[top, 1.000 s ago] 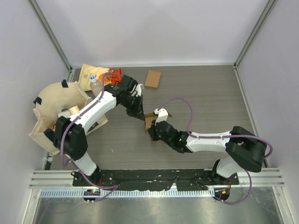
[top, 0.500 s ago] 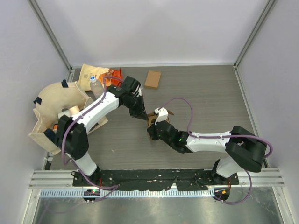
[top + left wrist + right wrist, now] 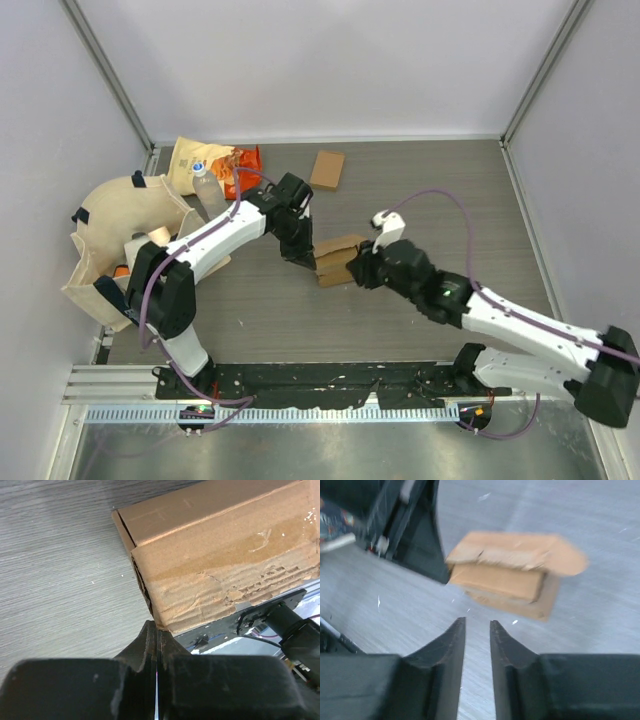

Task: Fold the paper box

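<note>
paper box (image 3: 338, 258): lying on its side around the middle of the worktop (image 3: 450, 200), right between the two arms. The cardboard on one face is pretty torn up in the left wrist view, and a loose flap hangs over one end.

left pincer (image 3: 303, 256): squeezed shut on a thin cardboard edge of the box. From its own cam the tips are clamped on a lower corner of the box, at the box's left end.

right pincer (image 3: 360, 272): only cracked open, a narrow gap with nothing in it. It sits by the box's right end. Its own cam is blurry, but the box looks just ahead of the tips, not touching.

small cardboard box (image 3: 327, 169): a second one, further back on the worktop, well apart from everything.

left edge stuff: a beige tote bag (image 3: 120, 225), with a yellow snack bag (image 3: 190, 158) and a clear bottle (image 3: 207, 186) just behind it.
</note>
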